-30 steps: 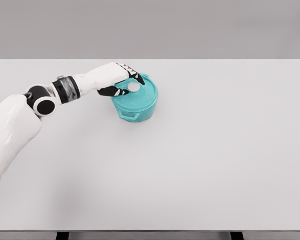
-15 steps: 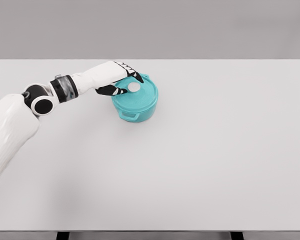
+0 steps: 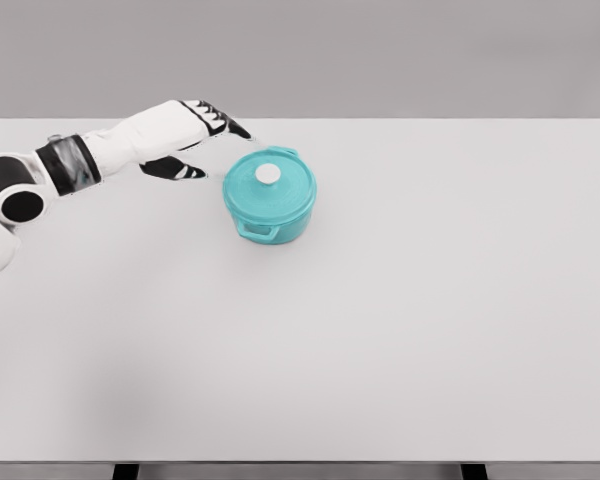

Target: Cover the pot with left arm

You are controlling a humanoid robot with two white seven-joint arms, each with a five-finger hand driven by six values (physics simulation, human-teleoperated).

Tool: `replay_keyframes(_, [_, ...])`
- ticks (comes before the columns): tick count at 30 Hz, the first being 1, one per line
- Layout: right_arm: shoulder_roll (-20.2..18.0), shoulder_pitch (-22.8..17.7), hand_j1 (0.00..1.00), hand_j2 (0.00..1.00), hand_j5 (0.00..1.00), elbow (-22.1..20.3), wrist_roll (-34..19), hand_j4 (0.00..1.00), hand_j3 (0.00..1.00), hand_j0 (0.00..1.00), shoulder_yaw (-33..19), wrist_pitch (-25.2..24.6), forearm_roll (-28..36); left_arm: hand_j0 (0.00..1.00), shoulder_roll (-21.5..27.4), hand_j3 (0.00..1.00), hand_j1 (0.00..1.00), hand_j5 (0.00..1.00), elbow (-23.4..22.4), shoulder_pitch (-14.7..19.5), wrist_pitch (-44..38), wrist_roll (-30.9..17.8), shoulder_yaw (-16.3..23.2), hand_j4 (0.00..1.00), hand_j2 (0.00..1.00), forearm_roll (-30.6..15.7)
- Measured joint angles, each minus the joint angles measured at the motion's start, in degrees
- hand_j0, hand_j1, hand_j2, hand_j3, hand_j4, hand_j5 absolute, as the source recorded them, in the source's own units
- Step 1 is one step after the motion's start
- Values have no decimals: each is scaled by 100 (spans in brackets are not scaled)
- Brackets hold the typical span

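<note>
A teal pot (image 3: 271, 222) stands on the white table (image 3: 410, 320), left of the middle and toward the far side. Its teal lid (image 3: 270, 188) lies flat on top, with a white knob (image 3: 268, 175) at the centre. My left hand (image 3: 208, 140) hovers up and to the left of the pot, apart from it, its dark-tipped fingers (image 3: 223, 122) spread and holding nothing. The left arm runs from the picture's left edge. The right arm does not show.
Small handles stick out from the pot's near side (image 3: 261, 232) and far side (image 3: 284, 152). The table's far edge runs just behind the hand.
The left hand has let go of the lid's knob and drawn back to the left and upward, away from the pot. The lid stays on the pot.
</note>
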State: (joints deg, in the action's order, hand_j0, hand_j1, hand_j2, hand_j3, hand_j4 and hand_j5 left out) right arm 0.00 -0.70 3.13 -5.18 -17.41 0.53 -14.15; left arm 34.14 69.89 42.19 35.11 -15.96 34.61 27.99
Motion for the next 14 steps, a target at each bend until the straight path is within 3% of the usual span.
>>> replay_keyframes(2, [0, 0, 100, 100, 100, -2, 0, 100, 100, 100, 0, 0, 0, 100, 308, 100, 100, 100, 161, -334, 1, -9, -290, 100, 100, -74])
replay_keyframes(8, [0, 0, 100, 100, 100, -3, 0, 100, 100, 100, 0, 0, 0, 100, 947, 100, 100, 100, 284, -905, -1, -16, -1022, 100, 100, -185])
replay_keyframes(14, [0, 0, 100, 100, 100, -2, 0, 100, 100, 100, 0, 0, 0, 100, 1052, 100, 100, 100, 270, -1196, -2, -16, -1222, 100, 100, -190])
